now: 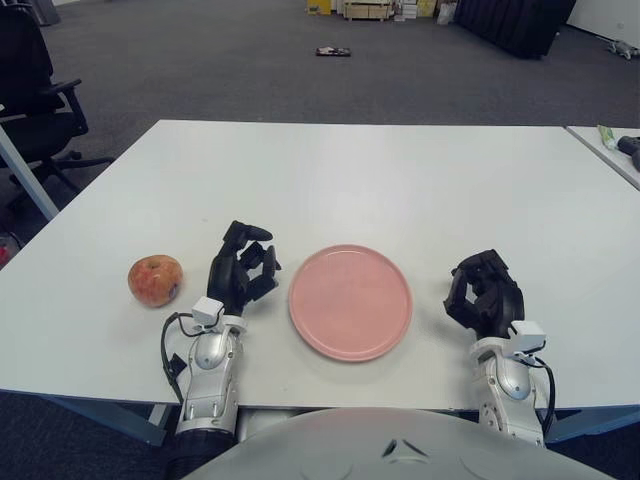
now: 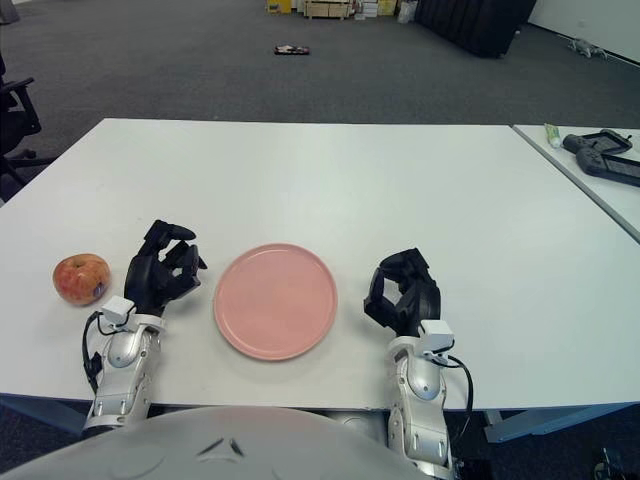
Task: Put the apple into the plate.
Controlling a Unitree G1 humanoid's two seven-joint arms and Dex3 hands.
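Observation:
A red-yellow apple (image 1: pixel 155 280) sits on the white table (image 1: pixel 380 170) at the near left. A pink plate (image 1: pixel 350 300) lies empty at the near middle. My left hand (image 1: pixel 243 268) is between the apple and the plate, a short gap to the right of the apple, fingers loosely curled and holding nothing. My right hand (image 1: pixel 485 292) shows to the right of the plate, fingers curled, holding nothing.
A second table (image 2: pixel 590 165) stands at the far right with a dark device (image 2: pixel 605 155) and a small green-white object (image 2: pixel 553 133) on it. An office chair (image 1: pixel 35 95) stands off the table's far left. The floor beyond is grey carpet.

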